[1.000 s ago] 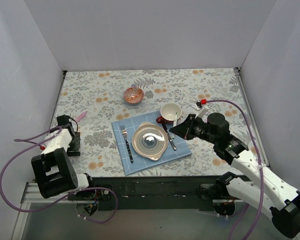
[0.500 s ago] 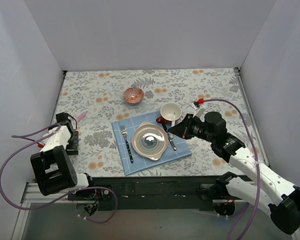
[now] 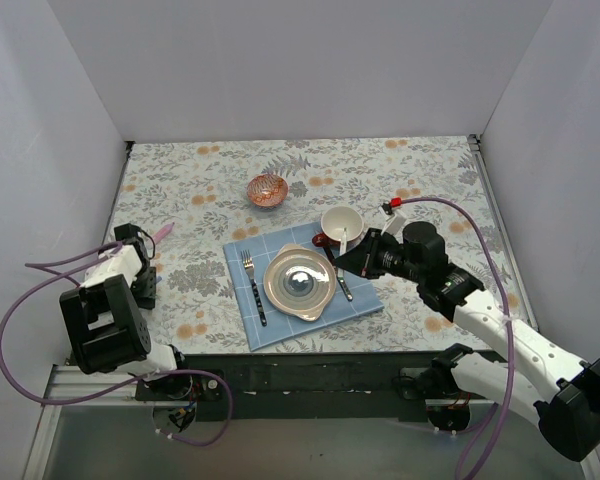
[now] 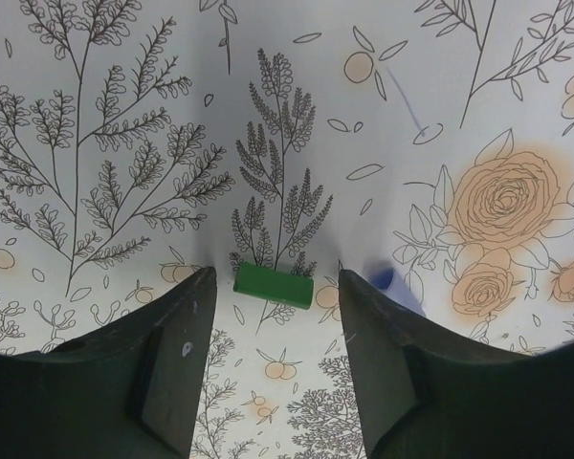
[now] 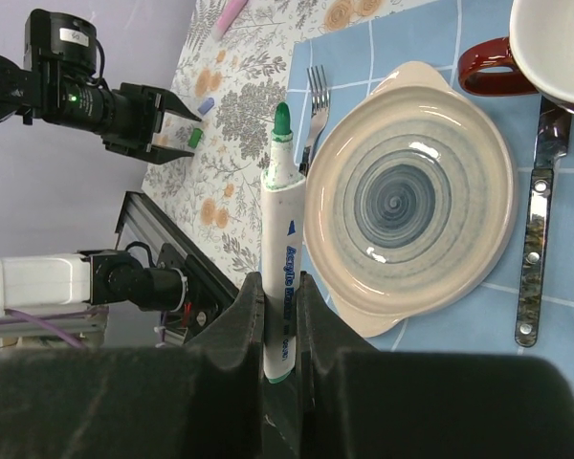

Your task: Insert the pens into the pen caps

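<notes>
My right gripper [image 5: 281, 284] is shut on a white pen with a bare green tip [image 5: 280, 191], held above the blue cloth beside the plate; it also shows in the top view [image 3: 346, 261]. A short green pen cap [image 4: 274, 285] lies flat on the flowered tablecloth, between the tips of my open left gripper [image 4: 275, 308]. A small purple cap [image 4: 384, 278] lies just right of it, partly hidden by the right finger. The left gripper [image 3: 143, 284] is low at the table's left edge. A pink pen [image 3: 161, 233] lies just beyond it.
A blue cloth [image 3: 246, 322] holds a cream plate [image 3: 300, 282], a fork [image 3: 253, 288] and a knife [image 3: 341, 283]. A white cup with a red handle [image 3: 341, 224] stands behind it, and a brown bowl [image 3: 267, 189] farther back. White walls enclose the table.
My right arm has moved a little left and farther over the cloth with the pen. The left arm has shifted slightly at the left edge.
</notes>
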